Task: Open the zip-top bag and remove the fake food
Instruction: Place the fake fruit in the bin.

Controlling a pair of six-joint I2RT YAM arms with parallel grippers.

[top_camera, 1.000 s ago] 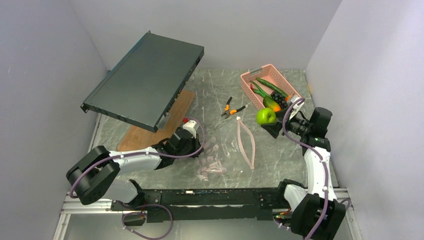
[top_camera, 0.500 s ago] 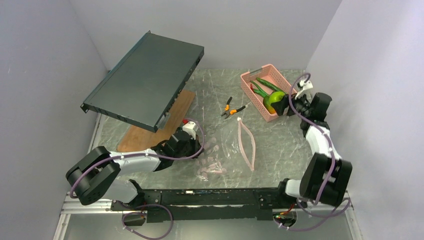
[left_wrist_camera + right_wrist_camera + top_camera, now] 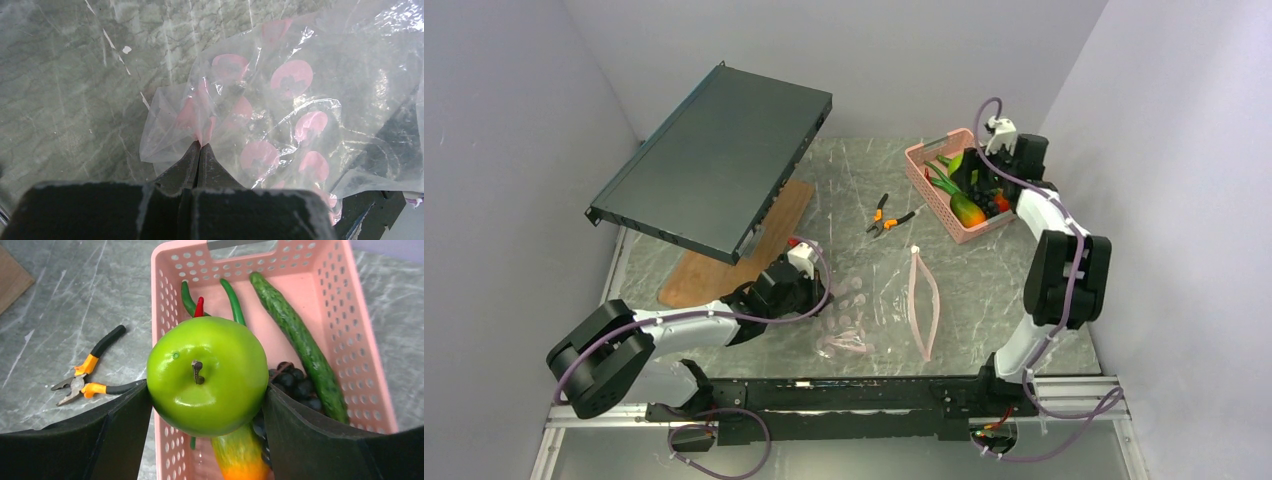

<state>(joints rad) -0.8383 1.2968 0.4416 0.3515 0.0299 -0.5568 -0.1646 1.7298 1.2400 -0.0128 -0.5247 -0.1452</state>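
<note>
The clear zip-top bag (image 3: 879,300) lies flat mid-table, its pink zip strip (image 3: 921,300) gaping open toward the right. My left gripper (image 3: 819,300) is shut on the bag's bottom corner; in the left wrist view its jaws (image 3: 200,146) pinch the pink-dotted plastic (image 3: 280,105). My right gripper (image 3: 969,172) is shut on a green apple (image 3: 207,372) and holds it above the pink basket (image 3: 345,325). In the basket lie a cucumber (image 3: 300,342), dark grapes (image 3: 300,385), an orange-green mango (image 3: 240,455), thin green pieces and a small red piece (image 3: 199,307).
Orange-handled pliers (image 3: 886,216) lie left of the basket; they also show in the right wrist view (image 3: 87,377). A dark flat box (image 3: 714,160) leans tilted over a wooden board (image 3: 724,255) at back left. Walls close in on both sides.
My right arm has carried the apple from beside the basket's near end down and back, over the basket. The left gripper has kept its grip, and the bag's zip strip shifted slightly.
</note>
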